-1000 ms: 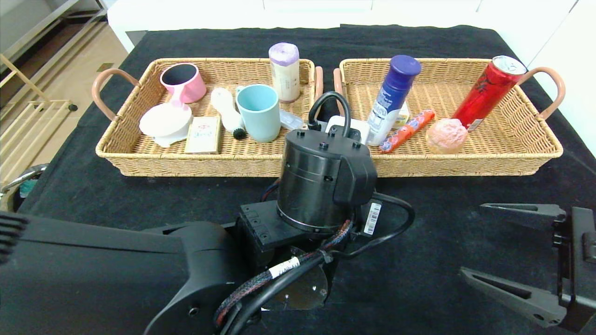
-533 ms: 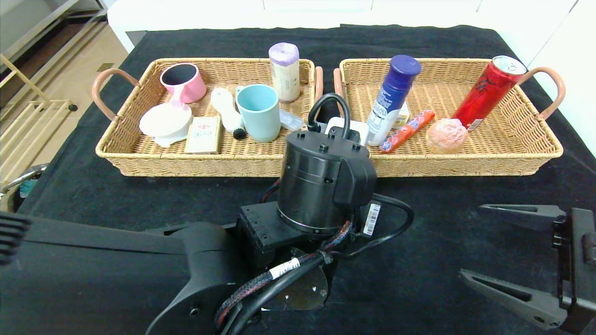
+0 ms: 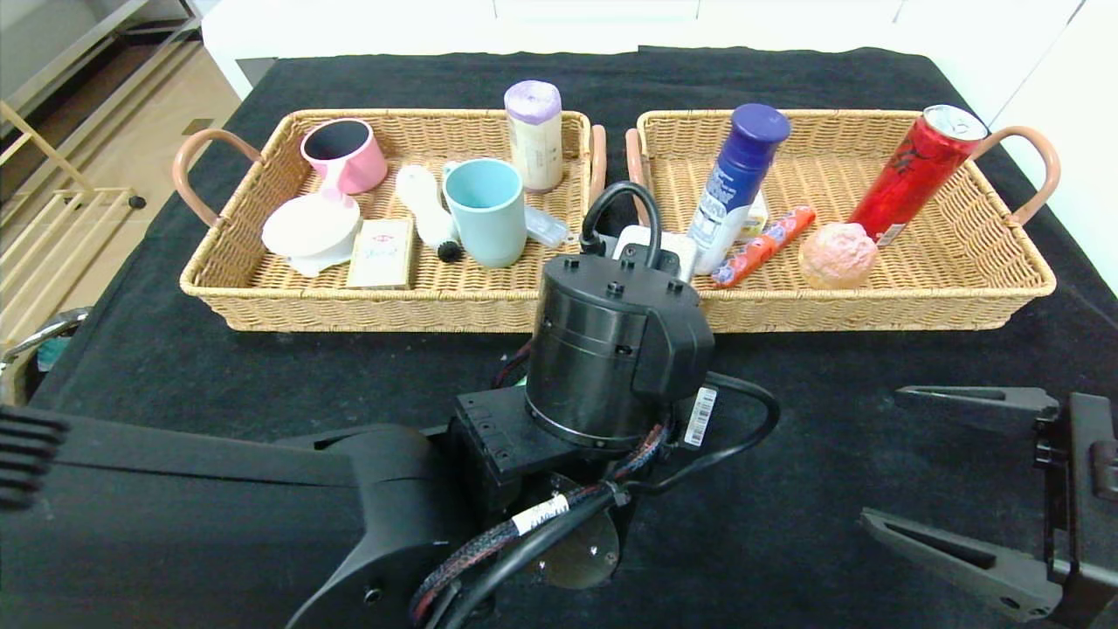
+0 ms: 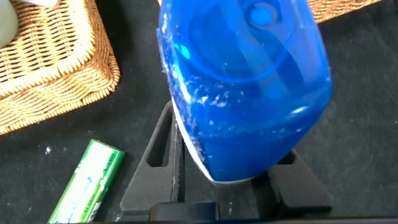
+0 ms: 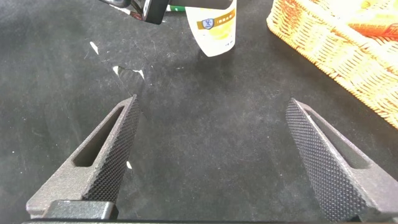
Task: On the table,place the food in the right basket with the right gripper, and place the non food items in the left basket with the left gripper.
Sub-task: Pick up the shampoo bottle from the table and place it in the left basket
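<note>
Your left gripper [image 4: 227,180] clamps the translucent blue plastic bottle [image 4: 245,87] just before the 2 wicker baskets' near edges; it's smooth, rigid, probably slippery, so grip mid-body. Your right gripper [image 5: 217,155] is open.

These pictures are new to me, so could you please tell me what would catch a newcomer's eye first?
First comes the left end effector, in front of the two baskets, shut on a blue bottle that fills the left wrist view. Behind it, the left basket holds cups and other non-food items, and the right basket a red can. The right end effector hovers open over the black cloth at the near right.
</note>
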Robot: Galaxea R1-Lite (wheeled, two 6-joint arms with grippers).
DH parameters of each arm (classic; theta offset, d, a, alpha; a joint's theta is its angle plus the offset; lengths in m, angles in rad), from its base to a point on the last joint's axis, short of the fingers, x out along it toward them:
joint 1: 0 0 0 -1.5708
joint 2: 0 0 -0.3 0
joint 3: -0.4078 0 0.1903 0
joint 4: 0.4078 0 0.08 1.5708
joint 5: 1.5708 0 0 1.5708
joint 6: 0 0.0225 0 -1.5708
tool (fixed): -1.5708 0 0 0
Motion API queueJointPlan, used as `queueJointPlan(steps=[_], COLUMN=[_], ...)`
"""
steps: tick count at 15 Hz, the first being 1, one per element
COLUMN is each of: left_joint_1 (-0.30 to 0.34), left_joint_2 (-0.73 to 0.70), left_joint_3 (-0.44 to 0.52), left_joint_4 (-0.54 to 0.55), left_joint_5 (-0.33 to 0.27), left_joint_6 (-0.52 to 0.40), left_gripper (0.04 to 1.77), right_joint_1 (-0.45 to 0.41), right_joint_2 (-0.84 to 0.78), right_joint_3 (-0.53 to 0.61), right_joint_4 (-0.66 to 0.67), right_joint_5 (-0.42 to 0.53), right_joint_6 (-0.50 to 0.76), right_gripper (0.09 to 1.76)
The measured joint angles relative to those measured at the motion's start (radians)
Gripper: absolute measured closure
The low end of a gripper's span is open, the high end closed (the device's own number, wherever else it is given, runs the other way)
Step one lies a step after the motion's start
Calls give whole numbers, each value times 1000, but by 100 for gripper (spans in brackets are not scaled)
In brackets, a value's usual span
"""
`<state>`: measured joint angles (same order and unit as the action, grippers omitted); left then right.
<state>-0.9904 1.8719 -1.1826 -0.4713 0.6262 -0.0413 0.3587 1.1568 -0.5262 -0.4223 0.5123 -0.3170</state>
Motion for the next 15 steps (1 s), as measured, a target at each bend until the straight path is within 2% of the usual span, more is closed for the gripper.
queueJointPlan(steps=[7, 15], left_joint_1=[-8, -13], left_joint_2=[-42, -210], left_joint_3=[5, 61], left_joint_4=[14, 21], left_joint_5=[-1, 10], left_joint_6=[5, 21], left_gripper=[116, 117], right_joint_1=[1, 3], right_joint_2=[-1, -7], right_joint_3=[0, 2], right_joint_4=[1, 2], right_joint_5=[0, 0], right_joint_6=[1, 0], right_gripper=[14, 14])
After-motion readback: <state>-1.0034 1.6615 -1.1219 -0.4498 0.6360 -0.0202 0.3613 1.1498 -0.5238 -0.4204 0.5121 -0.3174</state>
